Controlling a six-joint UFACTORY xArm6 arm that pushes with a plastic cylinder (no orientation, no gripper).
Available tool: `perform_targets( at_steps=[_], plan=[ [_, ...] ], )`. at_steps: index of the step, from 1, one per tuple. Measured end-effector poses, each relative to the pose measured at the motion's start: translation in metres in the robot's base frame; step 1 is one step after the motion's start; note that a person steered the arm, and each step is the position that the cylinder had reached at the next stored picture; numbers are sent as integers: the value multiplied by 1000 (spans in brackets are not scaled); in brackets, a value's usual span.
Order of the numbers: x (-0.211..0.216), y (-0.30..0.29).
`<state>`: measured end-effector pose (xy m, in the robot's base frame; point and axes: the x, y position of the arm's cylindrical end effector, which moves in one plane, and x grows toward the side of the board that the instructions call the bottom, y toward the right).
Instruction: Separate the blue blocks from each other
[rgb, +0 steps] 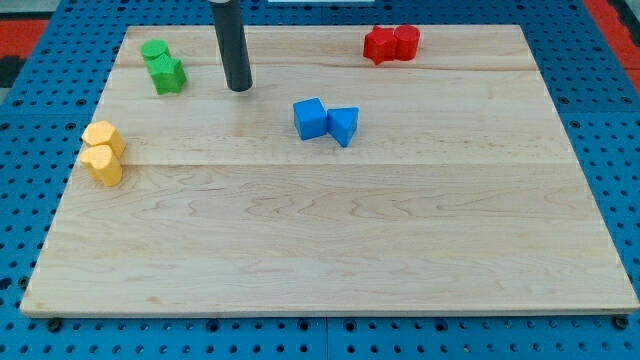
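Observation:
Two blue blocks sit side by side near the board's upper middle, touching or almost touching: a blue cube (310, 118) on the left and a blue triangular block (343, 125) on the right. My tip (238, 88) is the lower end of a dark rod that comes down from the view's top. It rests on the board up and to the left of the blue cube, about a block's width or more away, and to the right of the green blocks. It touches no block.
Two green blocks (163, 65) sit at the upper left. Two yellow blocks (103, 152) sit at the left edge. Two red blocks (391, 43) sit at the upper right. The wooden board (330, 250) lies on a blue perforated table.

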<state>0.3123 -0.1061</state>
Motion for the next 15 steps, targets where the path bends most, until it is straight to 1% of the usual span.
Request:
perform_targets(
  at_steps=[1,2,3,4,5,6,7,8,9,10,11,12,13,14,15],
  plan=[
    [-9,0],
    [5,-4],
    [5,73],
    [5,97],
    [5,97],
    [12,120],
    [12,187],
    [0,258],
    [-35,290],
    [-94,290],
    [-121,290],
    [-117,286],
    [-90,265],
    [-68,238],
    [-64,198]
  ],
)
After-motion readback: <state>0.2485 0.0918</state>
